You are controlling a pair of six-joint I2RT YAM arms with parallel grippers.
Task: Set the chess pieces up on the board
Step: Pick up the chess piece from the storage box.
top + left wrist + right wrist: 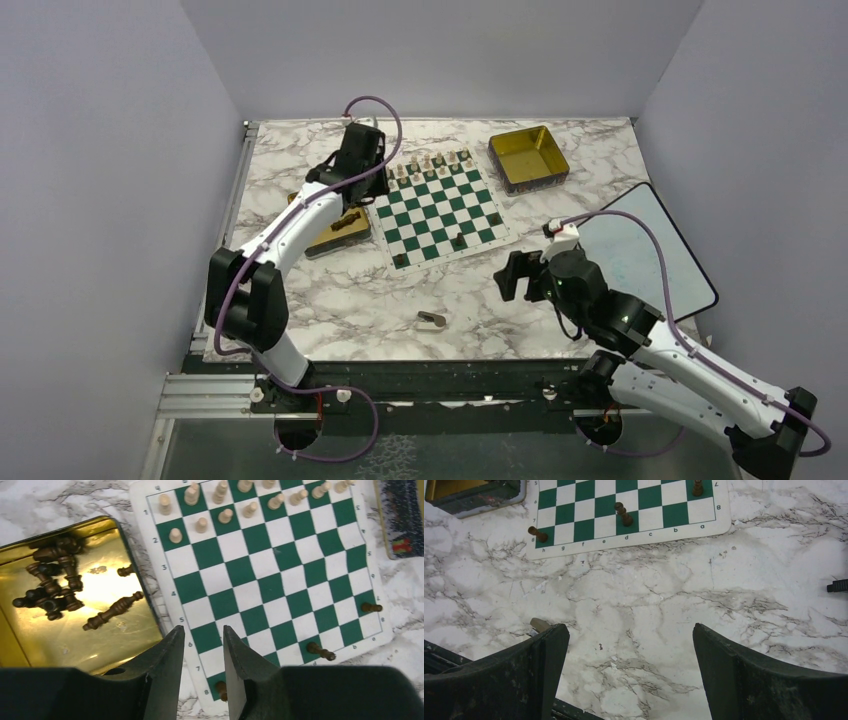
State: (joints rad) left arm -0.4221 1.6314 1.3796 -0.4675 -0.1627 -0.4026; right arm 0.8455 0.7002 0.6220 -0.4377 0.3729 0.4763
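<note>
Left arm [285, 240] stretches from its base toward one o'clock, left gripper [202, 635] only narrowly parted (nothing between the jaws). Right arm [650, 340] folds toward ten o'clock, right gripper [629, 630] spread wide.

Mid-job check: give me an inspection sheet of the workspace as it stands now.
Surface: marble table, board mid-table.
Job's things: three dark pieces on the board's near rows; more in the left tin; pale pieces on far rows.
Clutter: far tin looks empty; whiteboard at right; small dark object near front edge.
Hands: left hand narrowly open, empty, over board's left edge; right hand wide open, empty.
Cables: purple cable along each arm.
Surroundings: grey walls.
</note>
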